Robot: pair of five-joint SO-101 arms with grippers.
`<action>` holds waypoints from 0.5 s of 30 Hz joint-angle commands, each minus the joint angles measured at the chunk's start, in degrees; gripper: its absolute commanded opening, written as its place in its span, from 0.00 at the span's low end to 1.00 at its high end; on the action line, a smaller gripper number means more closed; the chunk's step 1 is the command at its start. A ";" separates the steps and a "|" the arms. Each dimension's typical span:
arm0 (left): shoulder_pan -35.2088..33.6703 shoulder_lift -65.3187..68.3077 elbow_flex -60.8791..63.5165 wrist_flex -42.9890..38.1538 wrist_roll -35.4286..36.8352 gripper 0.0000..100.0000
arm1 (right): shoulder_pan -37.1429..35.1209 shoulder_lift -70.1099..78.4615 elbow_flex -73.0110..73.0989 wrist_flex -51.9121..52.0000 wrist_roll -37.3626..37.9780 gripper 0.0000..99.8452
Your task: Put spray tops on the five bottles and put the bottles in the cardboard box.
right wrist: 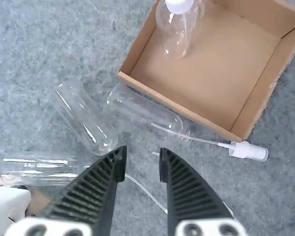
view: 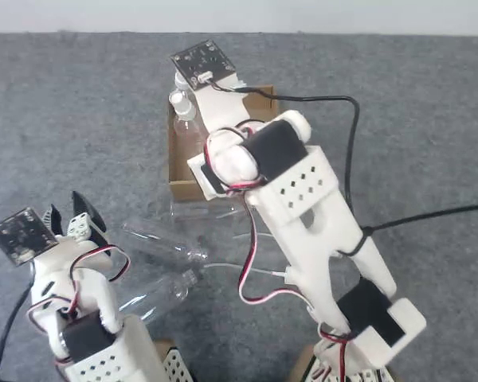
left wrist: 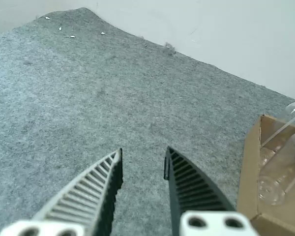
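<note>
At the left of the high view, the left pincer (view: 73, 216) is held above the grey felt desk (view: 414, 111). Its ribbed fingers are parted moderately and nothing is gripped between them. It is aimed across bare felt, with the cardboard box (left wrist: 250, 172) well off to one side of it.

Further right, three clear uncapped bottles are laid flat on the desk. The nearest bottle (view: 153, 296) is slanted, with its neck turned up toward the box. The middle bottle (view: 163, 243) is slanted the other way, with its neck pointed right, so the two necks are brought close together. The third bottle (view: 211, 211) is laid along the box's near wall, just beside it.

The right pincer (right wrist: 140, 160) is poised over these bottles. It is narrowly parted and nothing is held; the middle bottle's neck end is seen just beyond one fingertip. A loose spray top (right wrist: 248, 151) is laid on the desk by a box corner, its thin tube stretched along the near wall.

Inside the box, a capped bottle (right wrist: 174, 22) with a white top is kept in the far left corner.
</note>
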 commanded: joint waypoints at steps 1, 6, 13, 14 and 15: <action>0.09 -0.79 -1.01 -1.67 0.35 0.13 | -0.57 -7.08 0.70 2.15 -0.09 0.06; 0.09 -0.79 -1.01 -1.67 0.35 0.13 | -0.57 -12.44 7.74 1.71 -0.09 0.06; 0.18 -0.79 -0.84 -2.29 0.35 0.13 | -0.57 -20.09 14.77 1.54 -0.09 0.06; 0.18 -0.79 -0.84 -2.29 0.35 0.13 | -0.57 -20.88 15.74 1.54 -0.09 0.06; 0.18 -0.79 -0.84 -2.29 0.35 0.13 | -0.57 -21.49 16.62 1.19 -0.09 0.06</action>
